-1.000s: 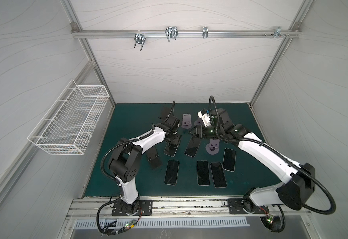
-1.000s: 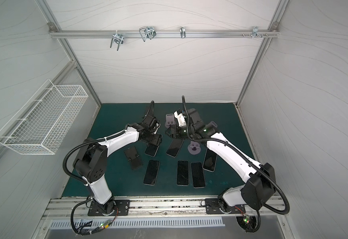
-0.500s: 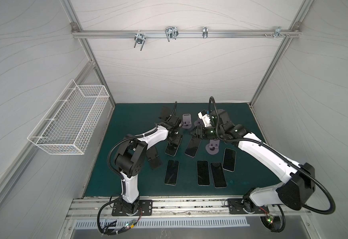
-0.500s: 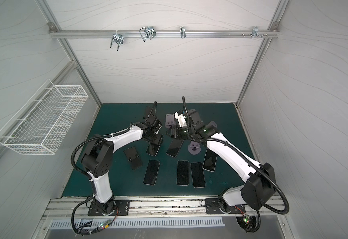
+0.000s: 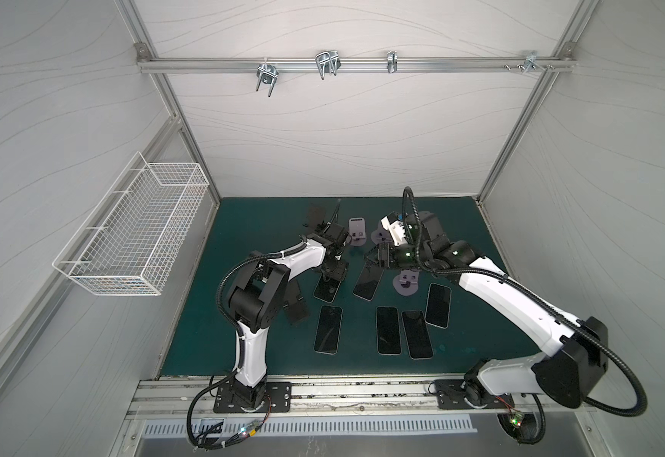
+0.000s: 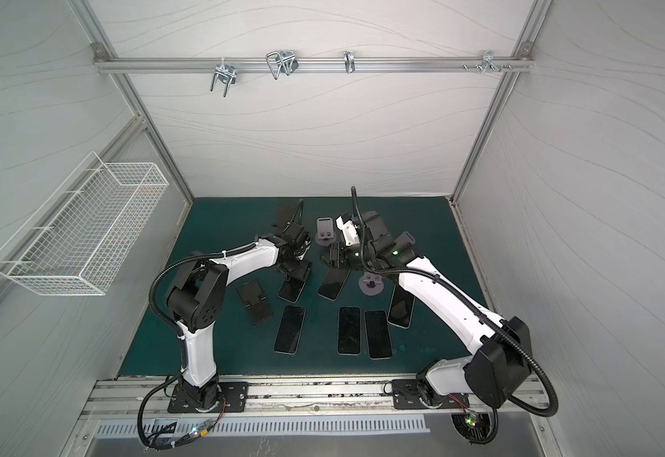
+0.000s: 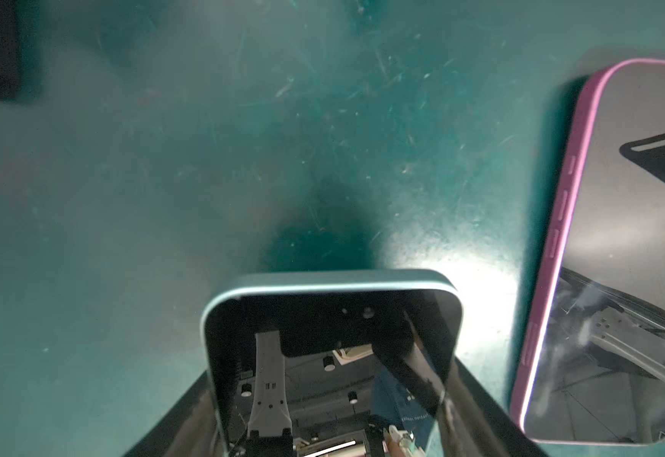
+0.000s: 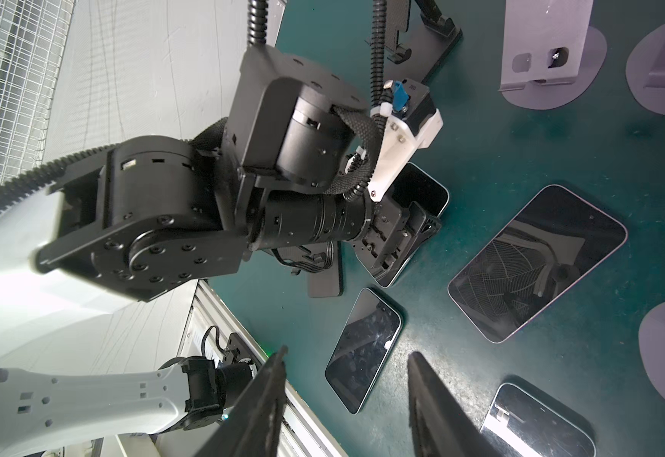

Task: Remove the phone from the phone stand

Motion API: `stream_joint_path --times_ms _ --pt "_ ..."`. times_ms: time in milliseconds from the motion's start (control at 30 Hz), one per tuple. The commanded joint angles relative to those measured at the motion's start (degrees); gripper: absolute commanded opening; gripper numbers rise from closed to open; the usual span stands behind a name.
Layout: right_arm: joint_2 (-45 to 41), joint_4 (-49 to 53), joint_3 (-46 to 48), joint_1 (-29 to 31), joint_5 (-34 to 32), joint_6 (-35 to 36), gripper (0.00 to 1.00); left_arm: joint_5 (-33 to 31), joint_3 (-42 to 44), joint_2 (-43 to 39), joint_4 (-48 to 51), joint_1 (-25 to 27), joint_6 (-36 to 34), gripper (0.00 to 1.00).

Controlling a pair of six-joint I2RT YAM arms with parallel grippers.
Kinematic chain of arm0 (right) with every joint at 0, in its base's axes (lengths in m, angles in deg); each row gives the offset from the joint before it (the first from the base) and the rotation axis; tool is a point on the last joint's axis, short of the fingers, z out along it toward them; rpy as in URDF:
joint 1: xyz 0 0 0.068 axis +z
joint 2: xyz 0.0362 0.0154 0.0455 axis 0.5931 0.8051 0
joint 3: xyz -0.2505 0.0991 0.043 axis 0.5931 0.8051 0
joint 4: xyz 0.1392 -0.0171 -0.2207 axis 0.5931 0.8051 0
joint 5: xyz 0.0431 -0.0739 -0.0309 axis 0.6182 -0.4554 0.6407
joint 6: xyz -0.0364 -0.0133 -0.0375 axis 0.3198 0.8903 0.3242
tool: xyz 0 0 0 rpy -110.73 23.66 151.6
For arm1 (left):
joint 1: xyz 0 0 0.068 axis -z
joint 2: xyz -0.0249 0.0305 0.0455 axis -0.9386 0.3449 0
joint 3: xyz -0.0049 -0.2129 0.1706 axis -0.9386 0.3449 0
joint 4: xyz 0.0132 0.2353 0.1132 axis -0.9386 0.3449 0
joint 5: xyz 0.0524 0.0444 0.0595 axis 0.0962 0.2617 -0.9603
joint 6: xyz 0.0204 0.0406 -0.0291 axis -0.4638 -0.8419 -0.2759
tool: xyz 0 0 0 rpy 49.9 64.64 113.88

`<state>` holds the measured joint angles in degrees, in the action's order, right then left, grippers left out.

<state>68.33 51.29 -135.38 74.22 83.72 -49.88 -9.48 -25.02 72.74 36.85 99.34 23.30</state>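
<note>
The left gripper (image 7: 330, 368) was seen clamped on the phone (image 7: 323, 324) (pale blue at the edge, screen dark), with a finger against each long side; in both top views this phone was found just left of the frame's centre, over the green mat (image 5: 267, 221), beside the black phone stand (image 5: 295, 306) at its lower left and apart from it; whether its lower end touched the mat could not be told. A pink-cased phone (image 5: 368, 281) was laid flat just to the right of it. The right gripper (image 8: 346, 353) was placed just right of centre in both top views, near the upper end of the pink-cased phone; its jaws were parted narrowly and nothing was gripped between them.
</note>
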Motion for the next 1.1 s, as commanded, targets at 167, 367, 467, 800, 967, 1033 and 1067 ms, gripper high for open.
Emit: stream_joint_path --times_ms 167,367,467,800,967,1033,1067 --pt "-1.64 1.35 0.54 -0.23 0.37 0.41 0.51 -3.01 -1.82 0.49 0.8 -0.05 -0.11 0.58" --pt "-1.82 1.35 0.55 -0.23 0.38 0.35 0.51 -3.95 -1.83 0.45 0.7 -0.03 0.55 0.64" --pt "-1.84 1.38 0.5 -0.23 0.53 0.44 0.51 -4.21 -2.15 0.47 0.72 0.01 0.73 0.66" --pt "-2.2 1.71 0.6 -0.25 0.28 0.45 0.51 -4.8 -2.05 0.46 0.72 -0.07 0.57 0.69" --pt "-2.16 1.72 0.49 -0.31 0.18 0.45 0.51 -4.79 -2.19 0.54 0.5 -0.02 0.55 0.71" --pt "-2.13 1.71 0.46 -0.25 0.02 0.45 0.51 -4.74 -2.25 0.64 0.47 -0.02 0.55 0.72" --pt "-2.11 1.65 0.37 -0.3 -0.06 0.43 0.51 -4.69 -2.37 0.63 0.53 -0.01 0.46 0.73"
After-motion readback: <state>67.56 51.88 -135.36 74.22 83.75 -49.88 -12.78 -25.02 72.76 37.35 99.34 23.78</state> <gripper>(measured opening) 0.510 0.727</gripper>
